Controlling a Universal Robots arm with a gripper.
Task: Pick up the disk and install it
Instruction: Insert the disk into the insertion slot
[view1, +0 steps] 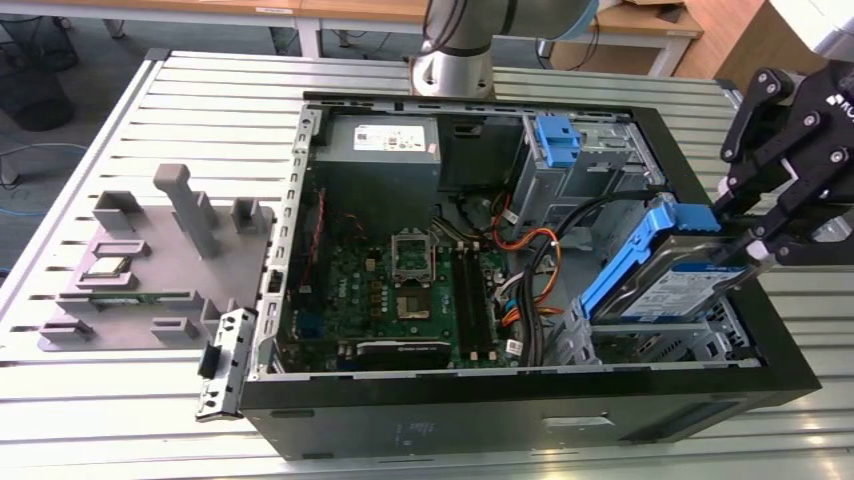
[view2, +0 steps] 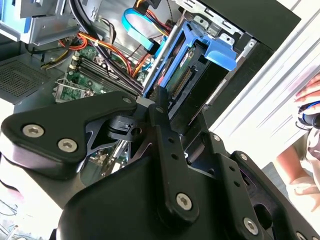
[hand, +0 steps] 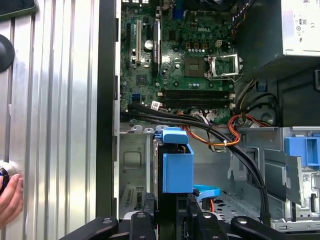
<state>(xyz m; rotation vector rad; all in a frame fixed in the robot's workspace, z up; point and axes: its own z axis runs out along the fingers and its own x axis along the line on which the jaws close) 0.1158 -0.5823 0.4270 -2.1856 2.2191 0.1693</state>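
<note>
In the exterior view the claw (view1: 747, 238) grips the disk (view1: 667, 278), tilted over the drive bay (view1: 667, 342) at a corner of the computer case (view1: 534, 398); both wrist views show its blue rail (hand: 177, 172) standing above the bay, so the disk is picked up but apparently not yet seated.

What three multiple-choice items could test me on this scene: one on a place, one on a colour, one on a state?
1. Where is the hard drive?
A. on the grey fixture plate
B. over the drive cage at the exterior view's right end of the computer case
C. on the power supply

2. What colour are its side rails?
A. red
B. yellow
C. blue

3. What is its state?
A. tilted, clamped in the gripper
B. flat on the table
C. fully seated in its bay

Answers: B, it hangs above the cage; C, blue plastic edges it; A, the gripper pinches its raised end.
</note>
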